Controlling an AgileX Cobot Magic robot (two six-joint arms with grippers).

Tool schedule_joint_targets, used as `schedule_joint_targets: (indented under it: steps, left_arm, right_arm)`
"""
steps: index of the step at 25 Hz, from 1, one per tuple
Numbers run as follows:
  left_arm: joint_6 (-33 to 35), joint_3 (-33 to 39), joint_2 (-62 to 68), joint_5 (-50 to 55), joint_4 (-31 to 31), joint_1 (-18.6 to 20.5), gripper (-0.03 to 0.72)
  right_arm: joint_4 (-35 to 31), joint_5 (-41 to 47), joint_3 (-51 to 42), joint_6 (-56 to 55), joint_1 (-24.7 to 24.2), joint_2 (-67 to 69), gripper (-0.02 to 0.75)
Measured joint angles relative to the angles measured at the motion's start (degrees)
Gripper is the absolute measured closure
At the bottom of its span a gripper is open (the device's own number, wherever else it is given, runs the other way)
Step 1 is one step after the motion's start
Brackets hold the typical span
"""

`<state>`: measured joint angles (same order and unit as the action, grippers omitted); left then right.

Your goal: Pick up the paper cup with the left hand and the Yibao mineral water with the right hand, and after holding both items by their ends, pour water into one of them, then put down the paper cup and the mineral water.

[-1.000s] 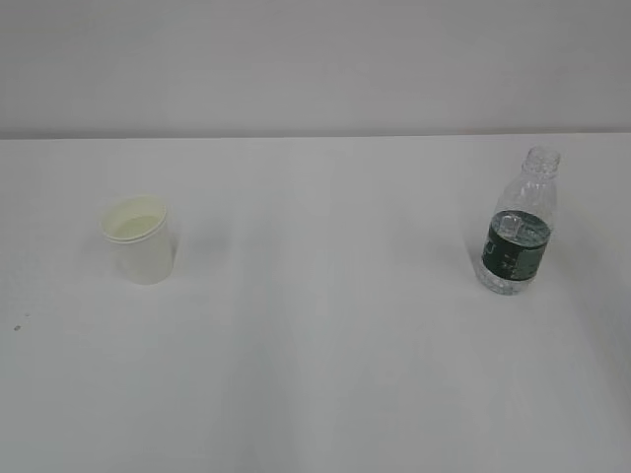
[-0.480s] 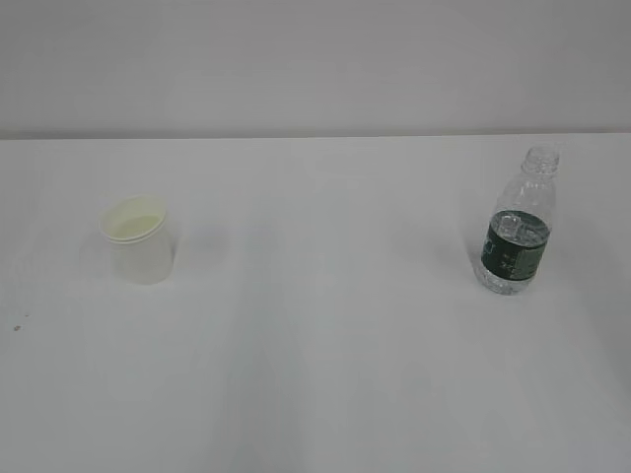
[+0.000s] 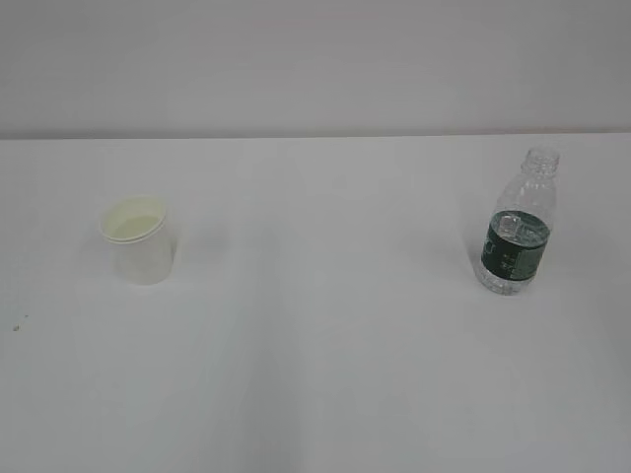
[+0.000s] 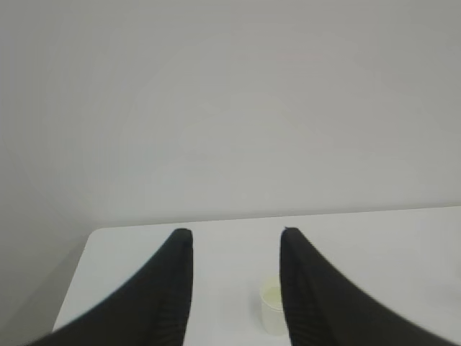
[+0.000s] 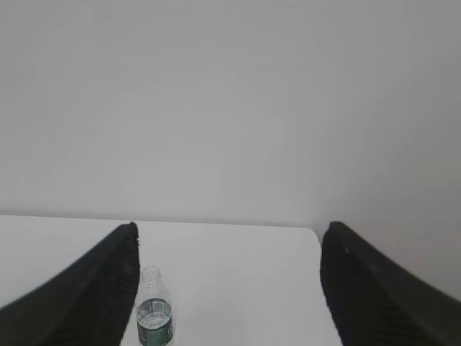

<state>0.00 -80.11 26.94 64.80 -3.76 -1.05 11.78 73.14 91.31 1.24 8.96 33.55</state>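
White table (image 3: 325, 325) carries the paper cup (image 3: 138, 239) and the Yibao mineral water (image 3: 518, 224) well apart, both upright, while the left hand (image 4: 236, 234) and the right hand (image 5: 229, 227) hang with jaws apart, gripping nothing

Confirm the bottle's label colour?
Dark green band on the clear bottle; it shows best in the exterior view.

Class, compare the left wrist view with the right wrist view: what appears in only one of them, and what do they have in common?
Only the left wrist view shows the paper cup, upright on the table, partly hidden behind one finger of the left hand, whose jaws stand apart with nothing between them. Only the right wrist view shows the Yibao mineral water, upright and capless, beside a finger of the right hand, jaws wide apart and empty. Both show the white table and a plain grey wall behind it.
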Motion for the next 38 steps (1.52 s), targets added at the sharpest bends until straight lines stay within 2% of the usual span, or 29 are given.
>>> schedule_joint_targets:
  steps: [4, 10, 18, 38]
  left_arm:
    - [0.0, 0.7, -0.4, -0.7, -1.3, 0.0, 0.401]
    - [0.0, 7.4, -0.9, -3.0, -5.9, 0.0, 0.402]
    - [0.0, 14.7, -5.8, -8.2, -6.5, 0.0, 0.402]
    - [0.0, 15.4, -7.0, -10.4, -6.5, 0.0, 0.403]
  right_arm:
    - [-1.0, 0.1, 0.0, 0.0, 0.0, -2.9, 0.147]
    - [-3.0, 0.1, 0.0, 0.0, 0.0, -5.8, 0.147]
    - [-3.1, 0.3, -2.3, 0.0, 0.0, -10.0, 0.148]
    - [-3.0, 0.4, -16.7, -5.1, 0.0, -24.9, 0.148]
